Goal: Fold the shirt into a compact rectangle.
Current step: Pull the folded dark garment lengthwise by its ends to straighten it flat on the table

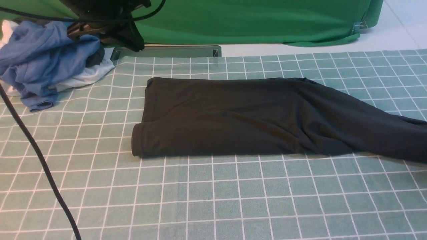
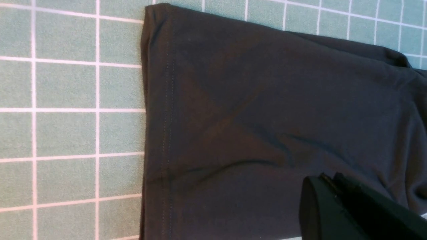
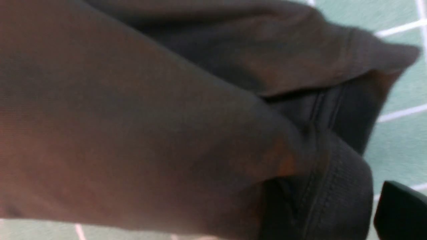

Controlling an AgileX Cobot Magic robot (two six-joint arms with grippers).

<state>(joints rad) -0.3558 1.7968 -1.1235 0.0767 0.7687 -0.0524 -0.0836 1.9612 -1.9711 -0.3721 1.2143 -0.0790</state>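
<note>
In the front view the shirt (image 1: pixel 233 116) is lying as a long folded band on the checked cloth (image 1: pixel 213 200), awaiting, I judge, a crosswise fold. In the left wrist view the left gripper (image 2: pixel 333 196) is hovering near its hemmed end, fingers together and empty. In the right wrist view the right gripper (image 3: pixel 402 211) is showing only one finger beside the ribbed end, so I cannot tell its spread; next, that end is probably needing a pinch.

A teal, white-gridded cloth (image 1: pixel 233 200) lies spread flat; a crumpled blue garment (image 1: pixel 40 56) sits far left atop a white garment (image 1: pixel 88 75); a green backdrop (image 1: pixel 250 20) hangs beyond
</note>
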